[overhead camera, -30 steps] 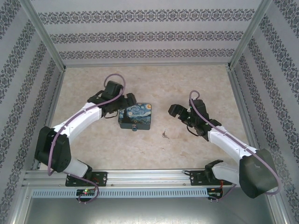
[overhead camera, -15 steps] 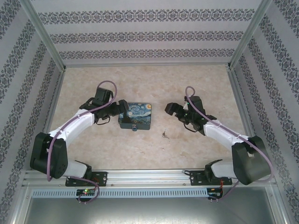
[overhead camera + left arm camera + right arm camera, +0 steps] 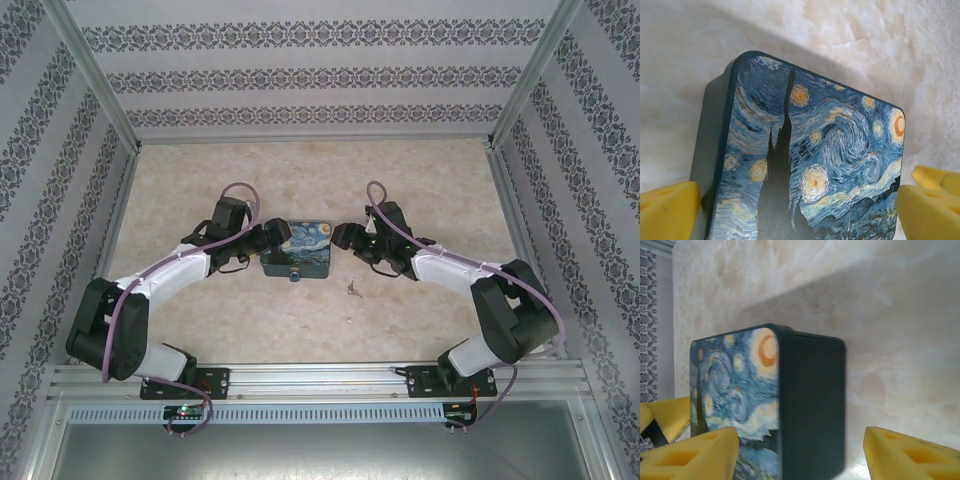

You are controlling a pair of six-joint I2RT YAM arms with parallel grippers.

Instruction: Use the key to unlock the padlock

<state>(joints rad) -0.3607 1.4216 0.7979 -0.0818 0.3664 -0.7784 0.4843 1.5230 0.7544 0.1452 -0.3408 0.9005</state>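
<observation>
As seen from above, near the middle of the bench (image 3: 210,315): painted tin (image 3: 297,247), flat on the pale marbled top, lid up. On the lid: swirling blue night sky, yellow stars, an orange crescent moon at one corner, a tall dark cypress. Side walls plain dark teal.

Against the tin's near wall, facing the bench's near edge: padlock (image 3: 295,276), a tiny blue speck touching the tin, shackle too small to make out. Loose on the bench, right of the padlock and slightly closer to the near edge, apart from tin and grippers alike: key (image 3: 352,289), thin and dark, detail too fine to read.

At the tin's left end: left gripper (image 3: 280,237), spread wide, nothing clamped. From its wrist camera, left pads (image 3: 667,212) of yellow foam low at both sides, the lid's width between them; contact with the tin's walls impossible to judge.

At the tin's right end: right gripper (image 3: 342,238), only partly open, nothing clamped. From its wrist camera, right pads (image 3: 912,455) apart at the bottom corners, the tin's dark end wall and a sliver of lid between, moon corner uppermost. More yellow foam at that view's left edge, beyond the tin, owner unclear.

Left arm (image 3: 170,270) and right arm (image 3: 460,275) white with black joints and looping purple cable, bent inward from the near edge toward the tin.
</observation>
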